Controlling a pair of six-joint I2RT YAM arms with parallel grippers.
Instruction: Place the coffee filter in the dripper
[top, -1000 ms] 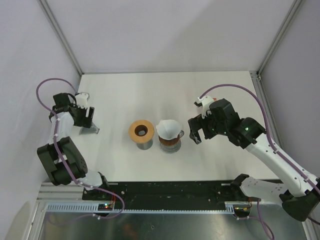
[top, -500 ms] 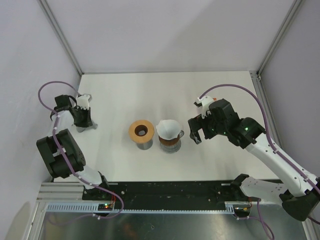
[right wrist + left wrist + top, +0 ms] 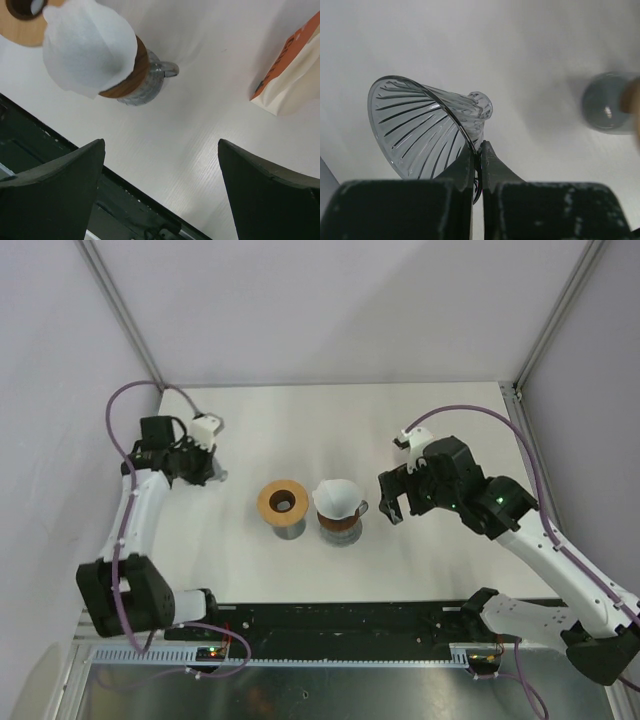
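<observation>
Paper coffee filter (image 3: pixel 335 495), white and cone-shaped, sits on a wood-collared jug (image 3: pixel 140 90) at the centre of the overhead view. It is just left of my right pincer (image 3: pixel 392 508), whose jaws are spread wide and empty. At upper left, my left pincer (image 3: pixel 479 146) is pressed together on the wall of the clear ribbed dripper (image 3: pixel 420 125). I judge the filter feather-light, soft and easily crumpled, so a gentle pinch on its rim suits best.

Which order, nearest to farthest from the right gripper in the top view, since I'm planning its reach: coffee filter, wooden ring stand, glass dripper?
From the right gripper:
1. coffee filter, just to its left, sitting on the cup.
2. wooden ring stand, further left, mid-table.
3. glass dripper, far left, pinched in the left gripper.
</observation>
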